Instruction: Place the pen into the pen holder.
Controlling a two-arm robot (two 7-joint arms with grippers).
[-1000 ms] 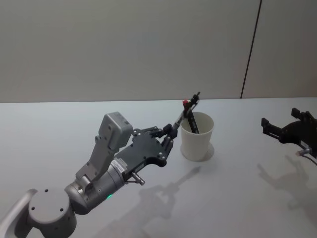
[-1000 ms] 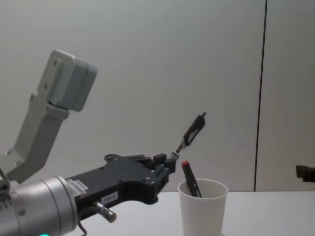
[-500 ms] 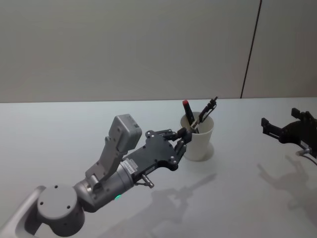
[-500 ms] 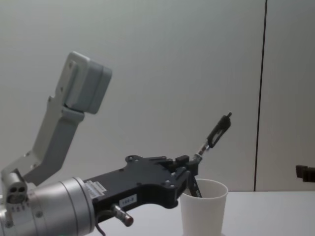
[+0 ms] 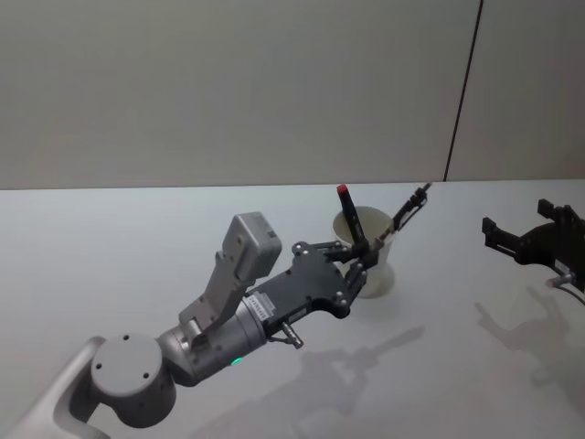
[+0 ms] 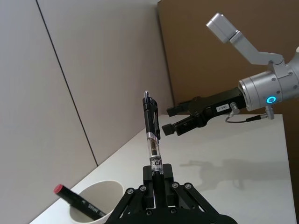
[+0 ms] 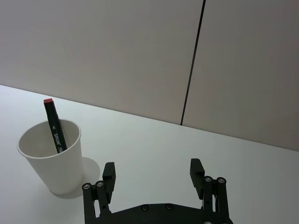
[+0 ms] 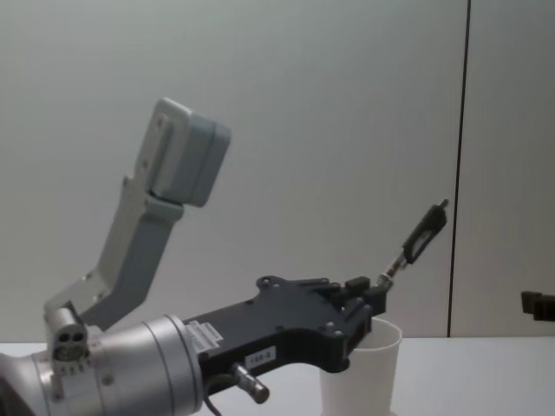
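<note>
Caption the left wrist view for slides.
Left gripper grips a clear pen near a white paper cup holding a red-capped marker.

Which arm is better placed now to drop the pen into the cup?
Left. The left claw is shut on the pen at the rim of the cup; the right claw is open, empty and apart from it.

Chest view: the left gripper (image 8: 375,293) covers the cup (image 8: 386,373) on its 9 o'clock side; the cup base is cut off at 6 o'clock. The lower end of the pen (image 8: 422,236) is hidden inside the left gripper. The right gripper (image 8: 538,305) is cut off at 3 o'clock.
</note>
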